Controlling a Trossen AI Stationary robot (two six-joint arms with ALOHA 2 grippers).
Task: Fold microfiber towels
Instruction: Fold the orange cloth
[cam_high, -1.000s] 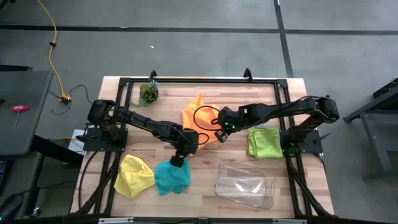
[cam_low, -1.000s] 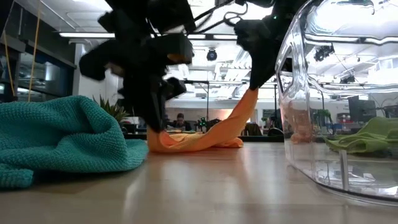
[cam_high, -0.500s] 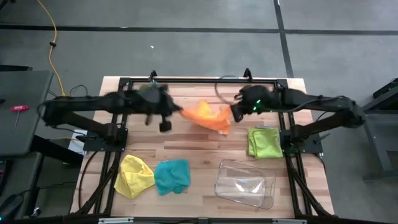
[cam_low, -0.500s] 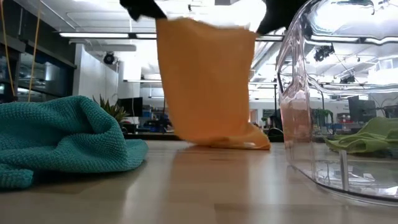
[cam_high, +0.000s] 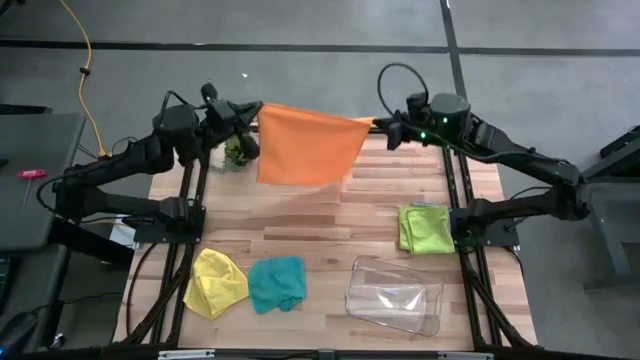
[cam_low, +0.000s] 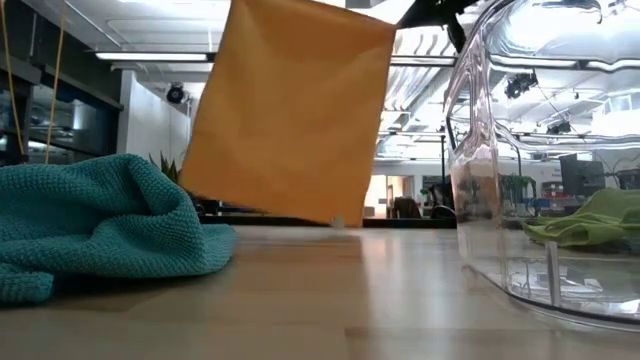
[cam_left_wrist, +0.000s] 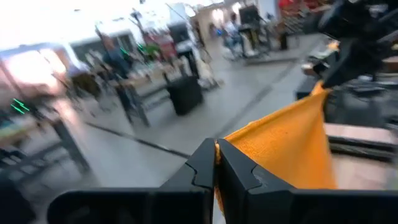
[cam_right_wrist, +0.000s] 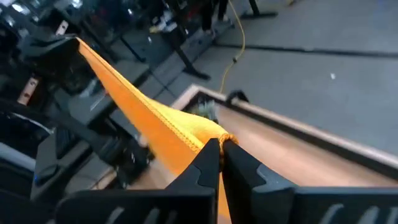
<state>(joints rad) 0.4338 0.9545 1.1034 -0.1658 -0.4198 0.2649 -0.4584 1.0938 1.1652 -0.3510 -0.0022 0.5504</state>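
Note:
The orange towel (cam_high: 305, 145) hangs spread flat between my two grippers, high over the table's far edge; in the low view the orange towel (cam_low: 290, 110) hangs clear of the table. My left gripper (cam_high: 250, 112) is shut on its left top corner, my right gripper (cam_high: 380, 128) on its right top corner. The yellow towel (cam_high: 215, 283) and the teal towel (cam_high: 276, 282) lie bunched near the front left. The lime green towel (cam_high: 424, 228) lies folded at the right. The grey towel is out of view. My left gripper pinches the orange towel's top corner (cam_left_wrist: 231, 144) between its two fingers, coming level from the table's left. The towel hangs below, its top edge taut toward the other gripper. My right gripper pinches the opposite top corner (cam_right_wrist: 214, 134) between its two fingers, coming level from the table's right. The towel hangs lifted clear.
A clear plastic tray (cam_high: 393, 295) stands at the front right; in the low view the clear plastic tray (cam_low: 530, 160) is close to the camera. A small leafy clump (cam_high: 236, 152) sits at the far left, below the left gripper. A black frame (cam_high: 450, 170) runs around the table's edges.
Both grippers have risen and gone toward the table's far edge, moving apart. The orange towel, bunched on the table a second ago, has been lifted clear and spread out flat, its top edge drawn taut between them.

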